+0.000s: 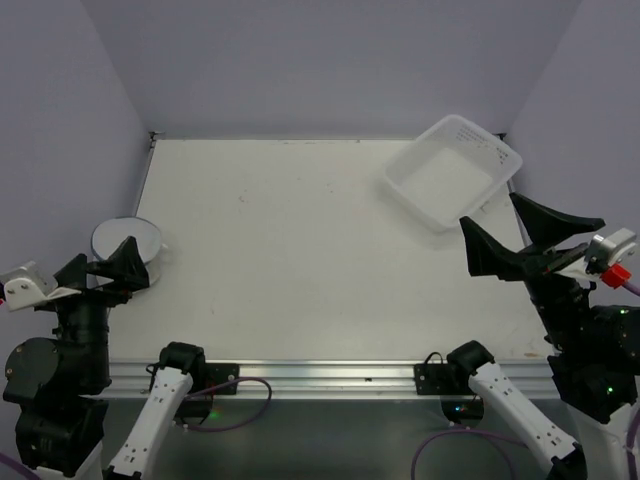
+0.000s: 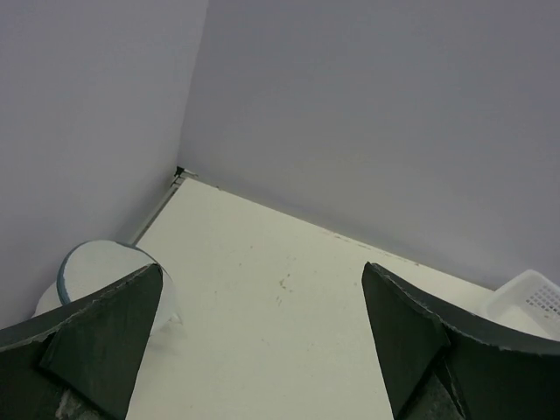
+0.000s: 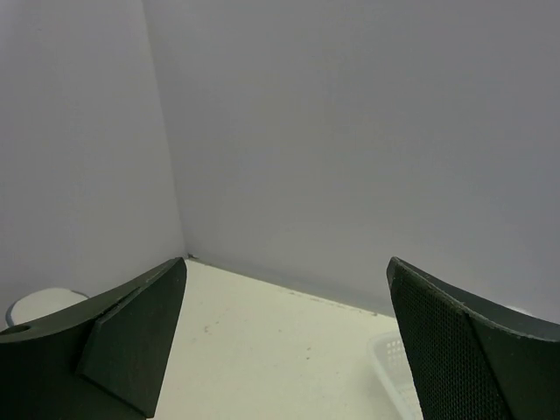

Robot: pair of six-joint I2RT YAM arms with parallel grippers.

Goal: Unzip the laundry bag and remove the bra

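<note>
Round white laundry bag (image 1: 118,236), grey-blue rim; rectangular translucent plastic tub (image 1: 450,176).

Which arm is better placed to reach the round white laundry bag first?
Left: the open left hand is beside the round white mesh laundry bag, while the right hand is far from it.

The top camera looked down from above and behind the arm bases (image 1: 185,365) over the whole table (image 1: 300,250); both wrist cameras sat high at either side, facing the far-left corner; all three shared the tub (image 1: 452,170) and, apparently, the laundry bag (image 1: 120,236).
</note>
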